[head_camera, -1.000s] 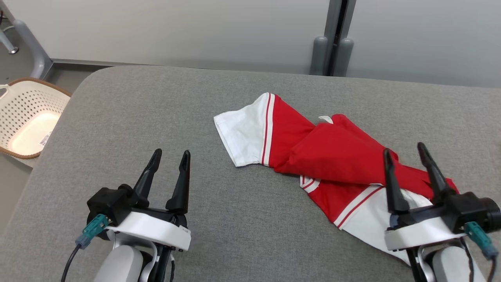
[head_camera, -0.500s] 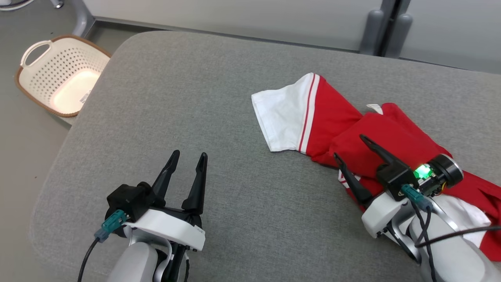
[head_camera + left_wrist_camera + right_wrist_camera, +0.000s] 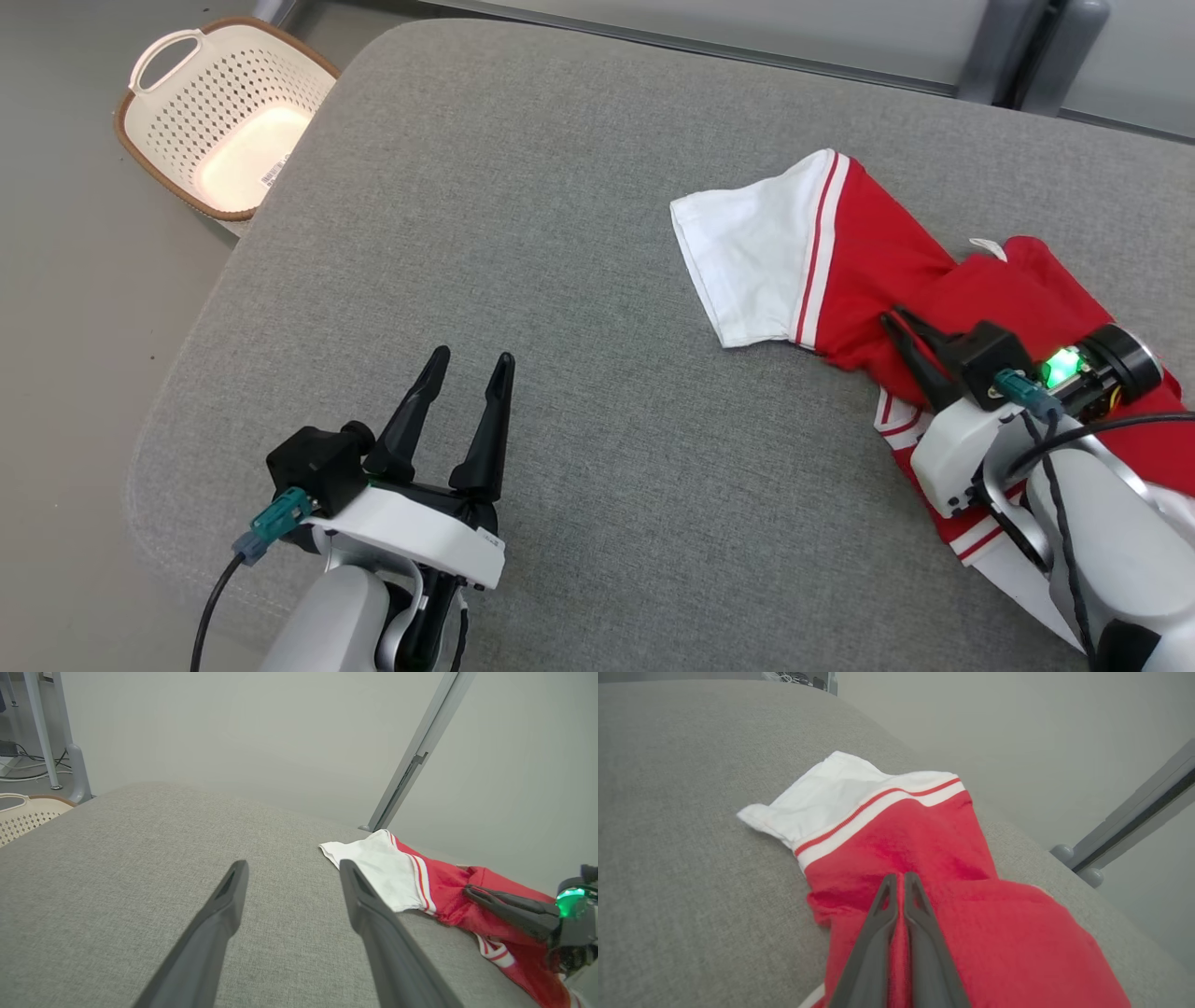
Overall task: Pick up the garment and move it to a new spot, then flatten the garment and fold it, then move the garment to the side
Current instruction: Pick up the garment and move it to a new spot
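Observation:
The garment (image 3: 868, 271) is a red shirt with white, red-striped sleeves, lying crumpled on the right side of the grey padded table (image 3: 560, 233). My right gripper (image 3: 894, 319) rests low on its red middle fold, shut, with a thin ridge of red cloth pinched between the fingers (image 3: 899, 876). One white sleeve (image 3: 831, 793) spreads out just beyond the fingertips. My left gripper (image 3: 471, 357) hovers open over bare table near the front left, well clear of the garment (image 3: 439, 886). The left wrist view catches the right gripper (image 3: 469, 890) from the side, lying on the red cloth.
A cream perforated basket (image 3: 201, 103) stands on the floor beyond the table's rounded far-left corner. Grey wall panels and a post (image 3: 1027, 47) run behind the table. Bare grey surface stretches between the two arms.
The head camera has swung, shifting the whole picture. My right gripper turned, dropped onto the red fold and closed on it. The left gripper sank a little and stayed open.

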